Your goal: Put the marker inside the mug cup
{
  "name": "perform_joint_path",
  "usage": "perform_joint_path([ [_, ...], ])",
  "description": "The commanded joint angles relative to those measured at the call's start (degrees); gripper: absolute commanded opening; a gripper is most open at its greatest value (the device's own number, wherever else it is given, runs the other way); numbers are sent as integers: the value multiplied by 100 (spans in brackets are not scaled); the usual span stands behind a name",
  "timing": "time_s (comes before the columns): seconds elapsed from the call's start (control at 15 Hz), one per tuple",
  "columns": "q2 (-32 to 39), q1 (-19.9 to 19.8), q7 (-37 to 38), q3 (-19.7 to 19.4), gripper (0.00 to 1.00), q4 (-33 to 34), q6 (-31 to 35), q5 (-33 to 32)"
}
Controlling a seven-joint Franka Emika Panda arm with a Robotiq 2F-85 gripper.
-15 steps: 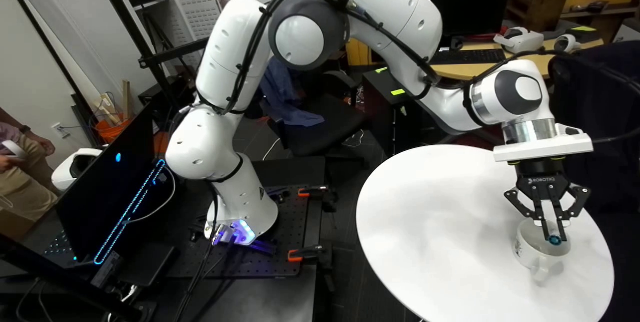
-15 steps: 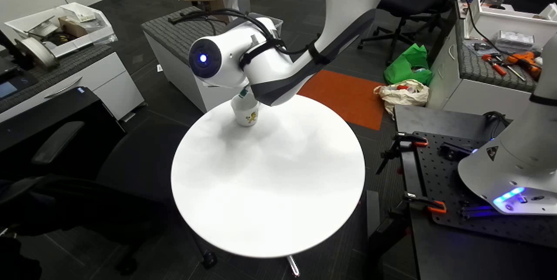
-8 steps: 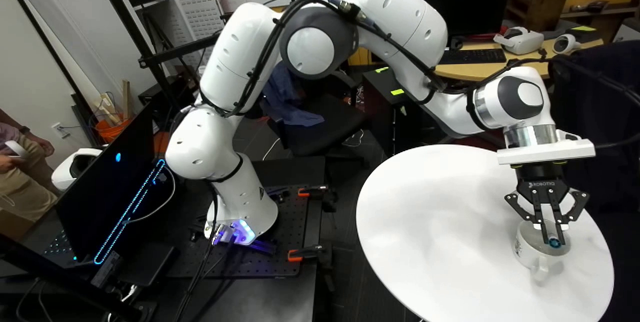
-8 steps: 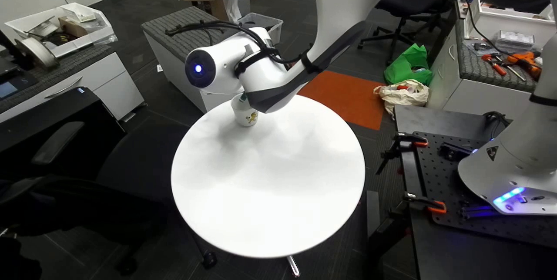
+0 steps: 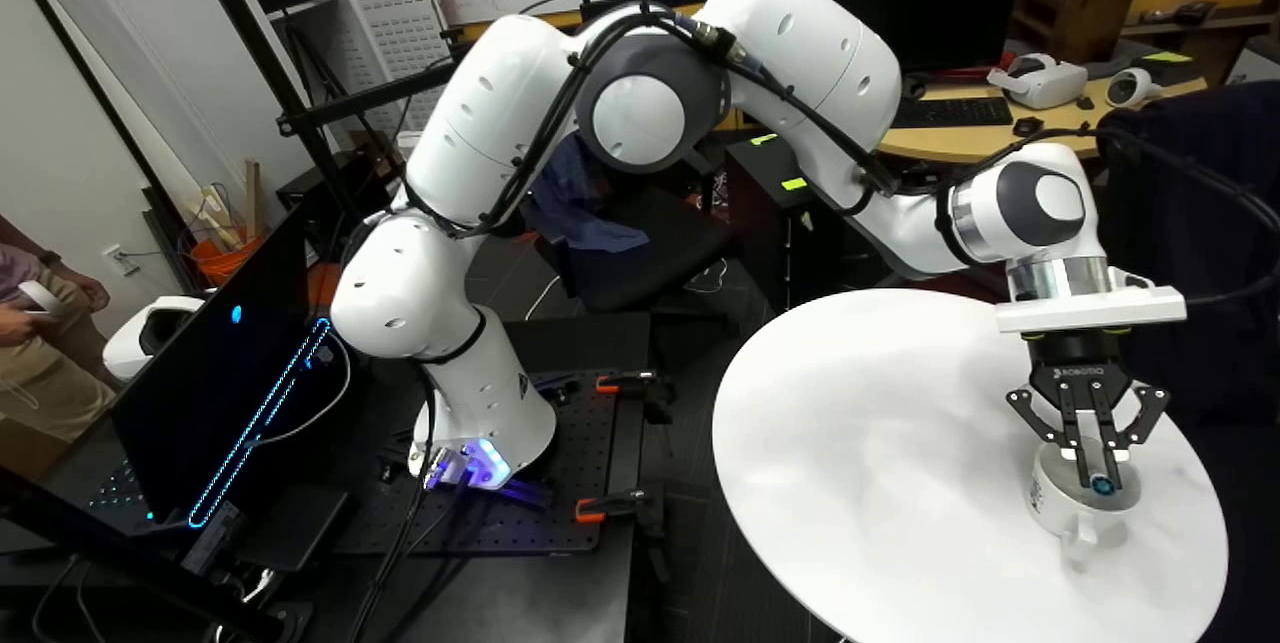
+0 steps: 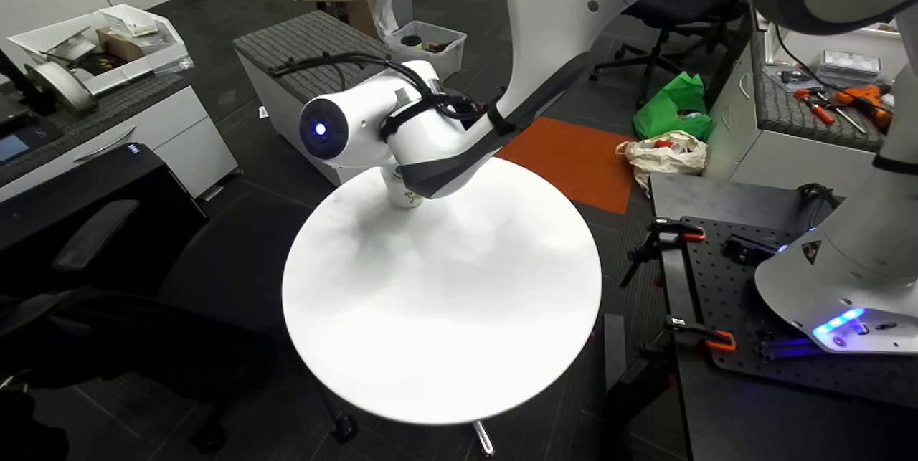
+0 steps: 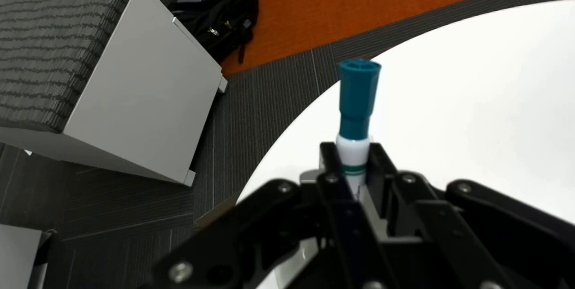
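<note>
The white mug cup [image 5: 1062, 515] stands upright on the white round table [image 5: 880, 463], its handle toward that exterior camera. It also shows in an exterior view [image 6: 403, 192], partly behind the arm. My gripper [image 5: 1099, 471] points down, with its fingertips within the outline of the mug's opening. I cannot tell how deep they are. In the wrist view my gripper [image 7: 353, 154] is shut on the marker [image 7: 358, 95], which has a teal cap and a white body with a green band. The cap sticks out past the fingertips. The teal end [image 5: 1103, 486] shows over the mug's opening.
The table edge lies close to the mug. A grey-topped cabinet [image 7: 143, 82] stands beside the table, with a black backpack [image 7: 215, 15] on the floor near it. A dark chair [image 5: 1190, 183] stands behind the table.
The arm has sunk, most visibly at the elbow. The gripper, still holding the marker, has moved slightly down and slightly left in an exterior view. The mug has stayed put.
</note>
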Motion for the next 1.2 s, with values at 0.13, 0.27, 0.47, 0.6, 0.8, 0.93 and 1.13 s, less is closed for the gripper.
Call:
perform_joint_path([
  [0.13, 268, -36, -244, 124, 5, 406, -239, 112],
  [0.27, 316, -33, -237, 142, 5, 453, -234, 126],
  [0.47, 357, -27, -209, 146, 47, 498, -223, 125],
  [0.6, 376, -25, -195, 140, 61, 533, -226, 125],
  [0.8, 351, -21, -168, 129, 83, 535, -228, 118],
  [0.93, 314, -23, -146, 123, 98, 525, -229, 116],
  [1.13, 203, -12, -65, 96, 100, 477, -243, 96],
])
